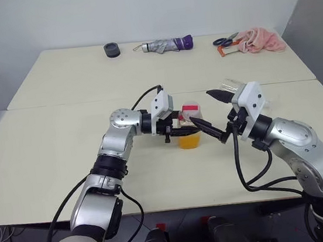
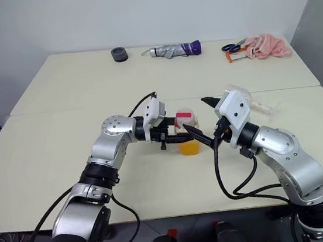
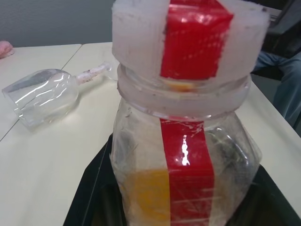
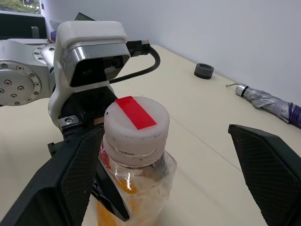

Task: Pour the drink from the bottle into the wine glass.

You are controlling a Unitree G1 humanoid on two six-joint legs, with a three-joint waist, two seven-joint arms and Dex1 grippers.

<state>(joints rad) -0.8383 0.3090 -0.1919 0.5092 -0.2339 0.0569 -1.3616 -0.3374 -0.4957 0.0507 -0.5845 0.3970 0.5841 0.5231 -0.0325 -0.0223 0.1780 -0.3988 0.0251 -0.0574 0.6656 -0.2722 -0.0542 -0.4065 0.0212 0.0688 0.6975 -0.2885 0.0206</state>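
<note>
Gripping the bottle [image 2: 186,131] around its body, the left claw [image 2: 174,135] holds it upright at the middle of the counter [image 2: 63,133], its fingers closed on the clear plastic. The right claw [image 4: 164,188] is spread wide, one finger just beside the bottle and the other well apart from it, with the capped top of the bottle between them but not yet touched.

The step in hand looks like taking off the cap [image 4: 136,123], which is still seated on the bottle's neck. The next move probably calls for the right claw to close evenly around the cap and twist it off while the left claw keeps the bottle steady. No pouring can start until then.

The bottle holds the drink [image 1: 189,140], an orange liquid filling only its lower part. A red strip runs over the white cap and down the bottle's side.

The wine glass [image 3: 44,94] lies on its side on the counter, beyond the right arm. It looks empty, and would likely need to be stood upright before it can take any drink.
</note>
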